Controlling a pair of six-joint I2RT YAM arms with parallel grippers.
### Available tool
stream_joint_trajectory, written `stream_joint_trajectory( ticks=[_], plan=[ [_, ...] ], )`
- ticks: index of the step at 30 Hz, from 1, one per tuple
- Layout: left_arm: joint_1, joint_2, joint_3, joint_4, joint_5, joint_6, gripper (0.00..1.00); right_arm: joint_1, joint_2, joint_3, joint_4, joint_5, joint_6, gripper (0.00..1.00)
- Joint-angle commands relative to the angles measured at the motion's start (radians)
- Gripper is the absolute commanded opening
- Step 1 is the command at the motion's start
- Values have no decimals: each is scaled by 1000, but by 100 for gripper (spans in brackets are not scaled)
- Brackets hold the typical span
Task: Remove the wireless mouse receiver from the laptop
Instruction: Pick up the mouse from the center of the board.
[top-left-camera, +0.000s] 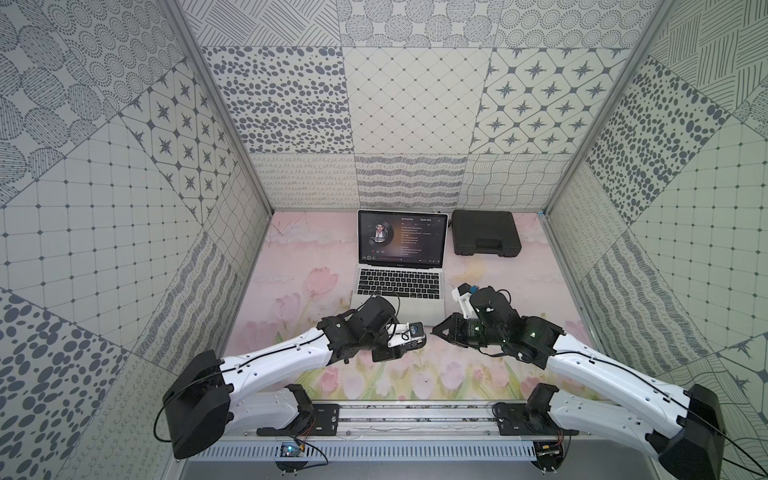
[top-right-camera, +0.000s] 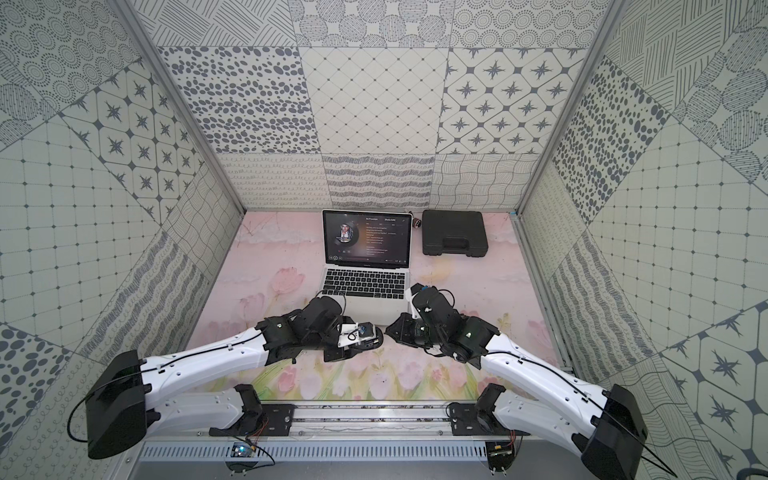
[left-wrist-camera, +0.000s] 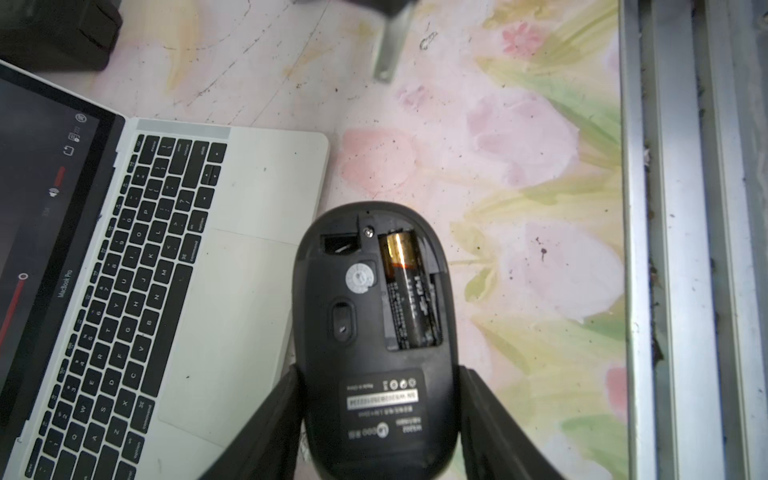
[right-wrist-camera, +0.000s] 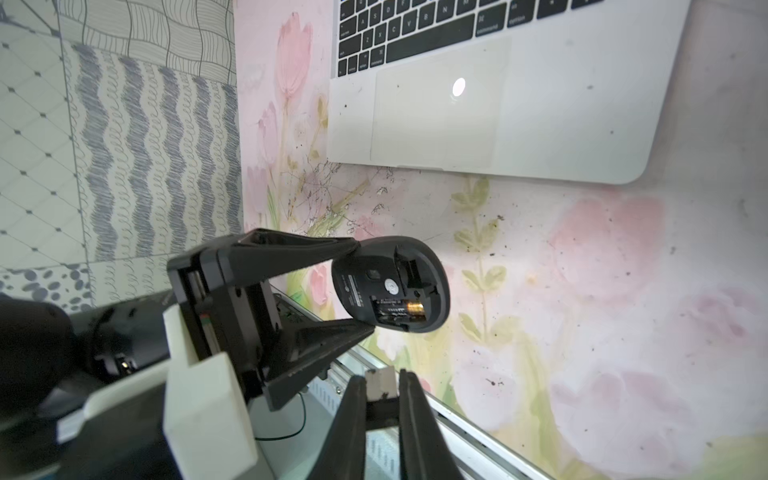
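Since my right claw (right-wrist-camera: 383, 376), nearly closed, pinches receiver (right-wrist-camera: 381, 384) clear of laptop (right-wrist-camera: 540, 104), near its front edge, plug axis aims left at mouse (left-wrist-camera: 365, 332), clamped underside-up in half-open left claw (left-wrist-camera: 380, 370); removal looks done, mouse slot (left-wrist-camera: 336, 243) empty.

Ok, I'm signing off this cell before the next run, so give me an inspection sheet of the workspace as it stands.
Surface: floral mat, speckled with dirt.
Job's things: wireless mouse receiver out of the laptop, in the right gripper.
Clutter: closed black toolbox beside laptop screen.
Grippers: left gripper shut on upturned mouse, battery exposed; right shut on receiver.
Cables: black cable looped at left arm's base.
Surroundings: patterned wall panels, front rail.
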Motion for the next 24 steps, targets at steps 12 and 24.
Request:
stream_joint_trajectory(
  ticks=[12, 24],
  plan=[
    [-280, 90, -187, 474, -479, -218, 21, -29, -181, -285, 205, -92, 617, 3],
    [-312, 115, -209, 533, -473, -206, 19, -24, -132, -363, 364, -28, 741, 4]
  ],
)
